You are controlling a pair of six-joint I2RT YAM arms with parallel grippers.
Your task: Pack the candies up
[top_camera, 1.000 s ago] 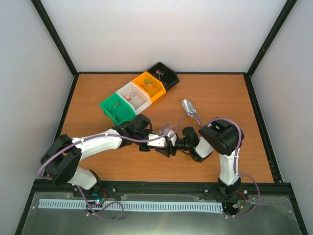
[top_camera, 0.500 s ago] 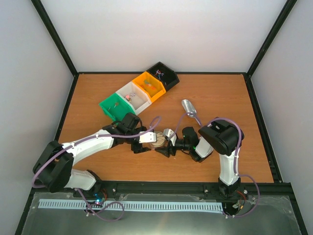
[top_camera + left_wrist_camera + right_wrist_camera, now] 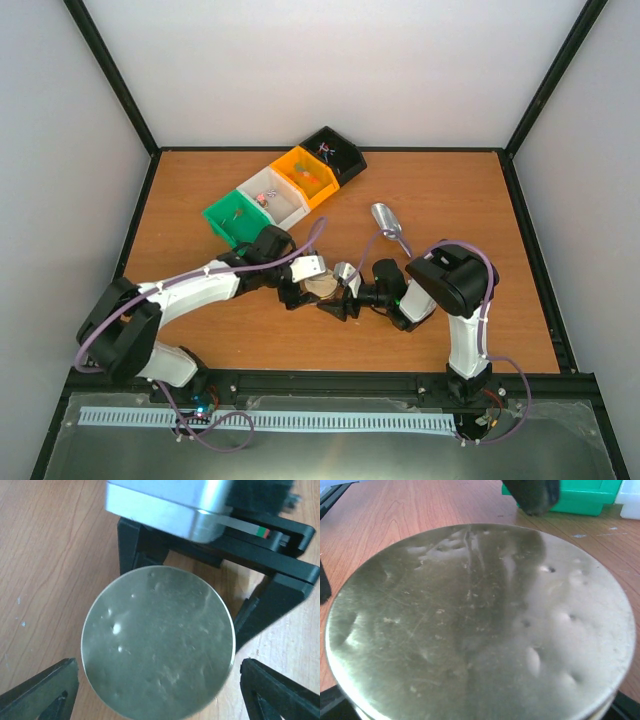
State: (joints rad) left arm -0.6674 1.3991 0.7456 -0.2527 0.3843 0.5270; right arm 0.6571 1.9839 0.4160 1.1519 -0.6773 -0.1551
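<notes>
The left gripper (image 3: 157,666) hangs over the round gold lid (image 3: 157,640) with its jaws spread wide. One fingertip sits on either side, clear of the rim, and it grips nothing. From the opposite side the right gripper (image 3: 338,294) has the lid clamped, black fingers (image 3: 134,550) pressed against its edge. The candies (image 3: 262,199) sit farther back on the surface (image 3: 450,190), a few each in the green bin (image 3: 240,222), white bin (image 3: 275,195), orange bin (image 3: 307,178) and black bin (image 3: 335,153). A metal scoop (image 3: 389,224) lies near the right arm.
</notes>
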